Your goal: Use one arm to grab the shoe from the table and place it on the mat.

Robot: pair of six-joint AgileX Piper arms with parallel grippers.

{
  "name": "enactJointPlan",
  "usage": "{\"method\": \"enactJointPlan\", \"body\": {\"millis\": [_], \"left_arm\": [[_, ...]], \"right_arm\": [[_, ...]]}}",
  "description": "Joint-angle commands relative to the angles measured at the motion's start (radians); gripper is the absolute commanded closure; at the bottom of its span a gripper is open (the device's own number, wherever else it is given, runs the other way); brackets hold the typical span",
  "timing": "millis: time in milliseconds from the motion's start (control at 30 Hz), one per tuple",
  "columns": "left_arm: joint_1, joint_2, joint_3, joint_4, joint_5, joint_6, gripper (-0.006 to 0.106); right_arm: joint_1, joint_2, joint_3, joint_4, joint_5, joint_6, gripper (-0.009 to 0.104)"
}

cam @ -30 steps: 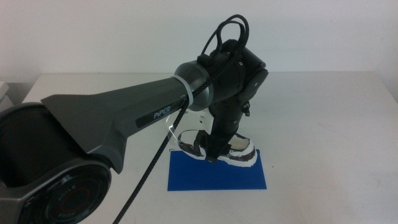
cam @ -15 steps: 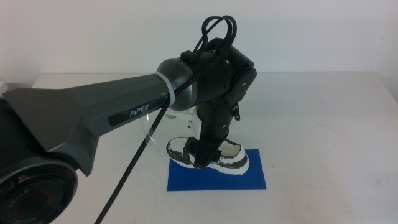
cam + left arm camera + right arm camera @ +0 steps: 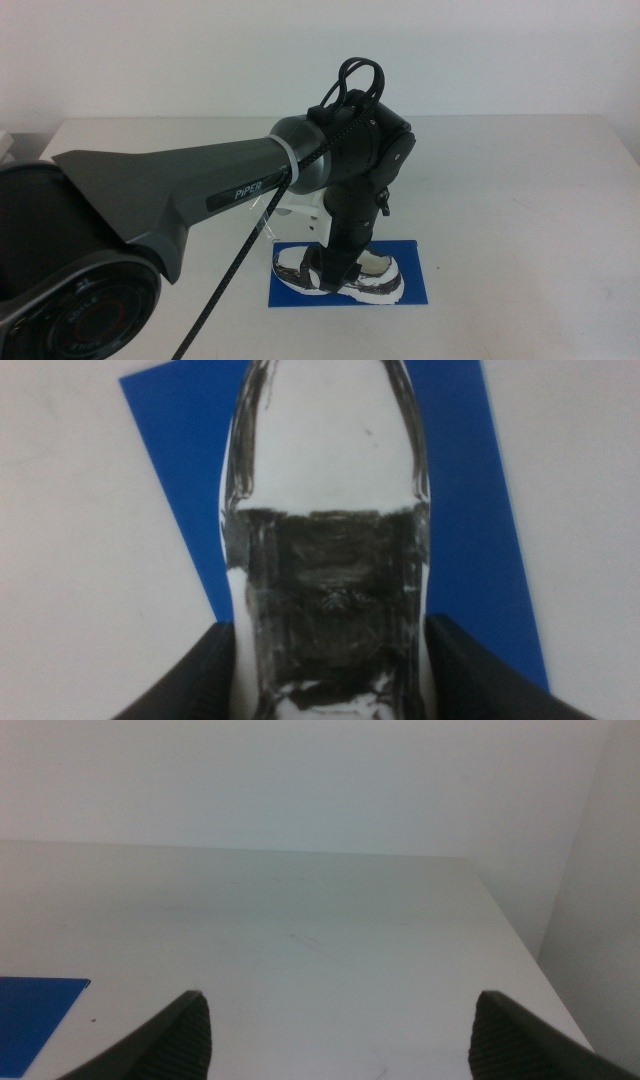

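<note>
So there's one big white table (image 3: 520, 200) filling most of the middle view, and one arm (image 3: 200, 195) actually doing anything, the dark grey one with PIPER on its side, reaching in from the left with a couple of black cable loops (image 3: 355, 75) sticking up off the wrist. Next down in size is the single blue mat (image 3: 412, 283), lying flat on the table near the front edge, and on it there's exactly one shoe (image 3: 370, 285), the little white sneaker with black mottled patches. It sits lengthwise along the mat, though the end toward the left pokes slightly past the mat's edge. The left gripper (image 3: 333, 282) comes straight down onto the middle of the shoe, and in the left wrist view you can see both dark jaws pressed up against either side of the shoe (image 3: 325, 560), so it's clamped on it, with blue mat (image 3: 480, 540) showing on both sides underneath. The right gripper (image 3: 340, 1030) is off on its own over bare table (image 3: 320, 920), its two jaws spread wide apart with nothing between them, and just a corner of the mat (image 3: 35, 1010) peeks in at the edge of that view.
</note>
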Motion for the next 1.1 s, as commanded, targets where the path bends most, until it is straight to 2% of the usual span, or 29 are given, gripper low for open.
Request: {"method": "enactJointPlan", "body": {"millis": [0, 300, 533, 567, 667, 700, 1067], "left_arm": [[0.000, -0.056, -0.023, 0.009, 0.003, -0.024, 0.102], [0.000, -0.047, -0.023, 0.033, -0.051, -0.024, 0.102], [0.000, -0.038, -0.025, 0.010, -0.076, -0.024, 0.101], [0.000, -0.038, -0.025, 0.016, -0.074, -0.024, 0.035], [0.000, -0.040, -0.025, 0.017, -0.067, -0.024, 0.011], [0.000, -0.045, -0.025, 0.016, -0.062, -0.024, 0.007], [0.000, -0.137, -0.147, 0.066, 0.103, -0.023, 0.007]], "right_arm": [[0.003, -0.021, -0.010, -0.008, -0.079, -0.013, 0.029], [0.003, -0.021, -0.010, -0.008, -0.079, -0.013, 0.029], [0.003, -0.021, -0.010, -0.008, -0.079, -0.013, 0.029], [0.003, -0.021, -0.010, -0.008, -0.079, -0.013, 0.029], [0.003, -0.021, -0.010, -0.008, -0.079, -0.013, 0.029], [0.003, -0.021, -0.010, -0.008, -0.079, -0.013, 0.029], [0.003, -0.021, -0.010, -0.008, -0.079, -0.013, 0.029]]}}
